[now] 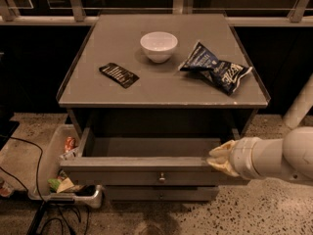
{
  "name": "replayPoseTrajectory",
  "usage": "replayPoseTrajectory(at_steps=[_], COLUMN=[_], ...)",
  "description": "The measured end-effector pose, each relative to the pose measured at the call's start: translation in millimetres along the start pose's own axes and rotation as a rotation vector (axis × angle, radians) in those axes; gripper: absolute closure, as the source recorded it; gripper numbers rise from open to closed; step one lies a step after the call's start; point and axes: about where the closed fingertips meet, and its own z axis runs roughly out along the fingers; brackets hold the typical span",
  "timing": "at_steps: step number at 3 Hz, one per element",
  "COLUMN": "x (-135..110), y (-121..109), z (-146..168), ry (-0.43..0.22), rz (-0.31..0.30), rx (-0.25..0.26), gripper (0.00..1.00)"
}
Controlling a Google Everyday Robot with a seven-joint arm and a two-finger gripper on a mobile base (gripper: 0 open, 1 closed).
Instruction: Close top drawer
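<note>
Looks like mid-push to me. The pale, cream-tipped gripper [220,156] seems to be pressed against the right end of the wide grey wooden top drawer [142,170], at the front's upper edge. Can't tell how the gripper is set. The drawer runs off to the gripper's left, partly out, with its small metal knob [162,177] down-left. Next it probably needs a straight shove inward, kept square. Beyond the gripper, on the grey cabinet top [161,89], are a round white bowl [158,46], a dark blue crinkly chip bag [215,68] and a flat black packet [119,75].

Grey cabinet top [161,84], white bowl [158,45], black packet [119,75], chip bag [215,67], end effector [217,156] at top drawer [137,173]
</note>
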Motion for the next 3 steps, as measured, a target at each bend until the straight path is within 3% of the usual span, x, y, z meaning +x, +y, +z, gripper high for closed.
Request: replayPoseTrajectory(at_steps=[1,2,3], x=[-0.6,12.4,26.3], y=[-20.1,-6.1,29.1], z=[-4.9,-15.8,-14.3], ry=[-0.001,0.043,0.091], rz=[0.012,0.016,0.004], rx=[0.027,0.018,-0.039], gripper=[0.88,1.00,1.00])
